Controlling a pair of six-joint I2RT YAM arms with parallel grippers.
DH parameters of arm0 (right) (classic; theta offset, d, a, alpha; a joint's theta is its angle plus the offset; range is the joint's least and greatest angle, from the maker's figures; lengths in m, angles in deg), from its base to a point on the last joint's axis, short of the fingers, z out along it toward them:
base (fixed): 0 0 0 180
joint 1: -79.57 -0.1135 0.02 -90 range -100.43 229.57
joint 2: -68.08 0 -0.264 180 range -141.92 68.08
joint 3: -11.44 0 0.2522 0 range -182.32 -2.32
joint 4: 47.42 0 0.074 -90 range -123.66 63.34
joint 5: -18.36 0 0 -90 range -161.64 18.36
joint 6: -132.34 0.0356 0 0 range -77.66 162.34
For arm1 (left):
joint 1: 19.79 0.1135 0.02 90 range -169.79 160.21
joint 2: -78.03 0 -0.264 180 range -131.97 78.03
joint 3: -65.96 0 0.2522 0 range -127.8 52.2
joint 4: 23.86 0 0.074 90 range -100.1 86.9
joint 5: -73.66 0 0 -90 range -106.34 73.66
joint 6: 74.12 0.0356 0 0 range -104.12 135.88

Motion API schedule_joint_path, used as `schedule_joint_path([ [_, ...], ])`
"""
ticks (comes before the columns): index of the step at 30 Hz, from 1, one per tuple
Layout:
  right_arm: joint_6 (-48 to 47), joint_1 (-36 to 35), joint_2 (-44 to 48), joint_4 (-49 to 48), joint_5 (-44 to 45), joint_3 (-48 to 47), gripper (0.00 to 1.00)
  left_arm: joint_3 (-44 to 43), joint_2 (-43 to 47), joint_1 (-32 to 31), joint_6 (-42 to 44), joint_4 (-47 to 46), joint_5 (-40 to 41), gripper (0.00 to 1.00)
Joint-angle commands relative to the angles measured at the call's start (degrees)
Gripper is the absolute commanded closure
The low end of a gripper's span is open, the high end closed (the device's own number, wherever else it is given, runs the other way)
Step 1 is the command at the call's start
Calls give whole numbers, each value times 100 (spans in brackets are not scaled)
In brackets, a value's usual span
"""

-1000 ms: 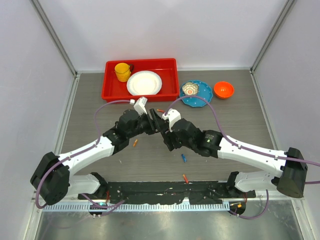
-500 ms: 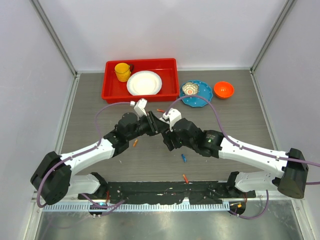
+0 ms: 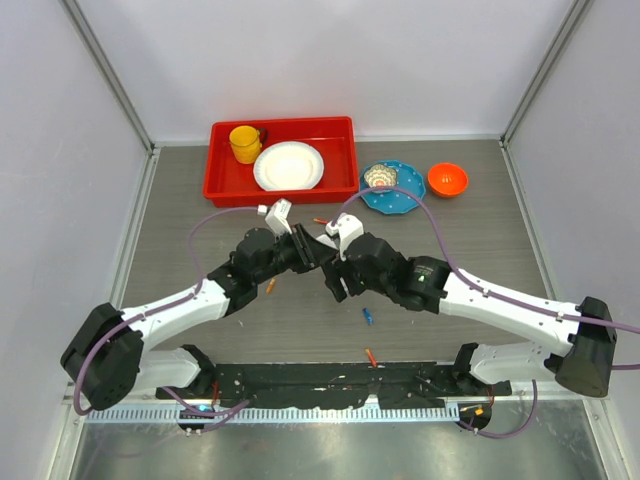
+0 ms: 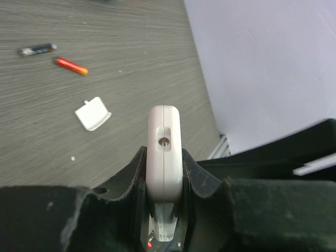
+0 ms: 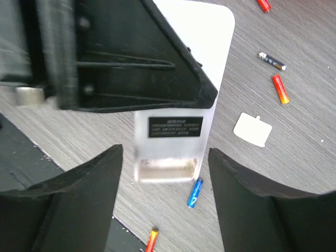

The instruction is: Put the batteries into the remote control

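Left gripper [image 4: 164,157]: clamped on remote's [image 4: 164,128] 2 flat faces, mid-counter [image 3: 200,220].
Right gripper [image 5: 165,155]: spread, empty, over remote's open bay [image 5: 167,167].
Batteries [image 5: 194,193]: loose on counter; light, slick, likely to roll; I'd pinch mid-length.

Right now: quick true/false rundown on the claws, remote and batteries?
1. The left claw is shut on the remote. True.
2. The right claw holds a battery. False: it is open and empty, facing the remote.
3. The bay is loaded. False: it looks empty, and a blue battery lies on the table.
4. The cover is off the remote and lies on the table. True.
5. The bowl sits in the tray. False: it stands on the table, right of the tray.
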Motion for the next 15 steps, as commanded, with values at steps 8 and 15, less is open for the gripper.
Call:
schedule_joint_path([
  [8, 461, -27, 814, 595, -354, -910, 12, 15, 130, 436, 65, -160, 479, 100],
  [15, 1286, 43, 1982, -1292, 940, 993, 12, 1524, 763, 559, -225, -2338, 549, 100],
])
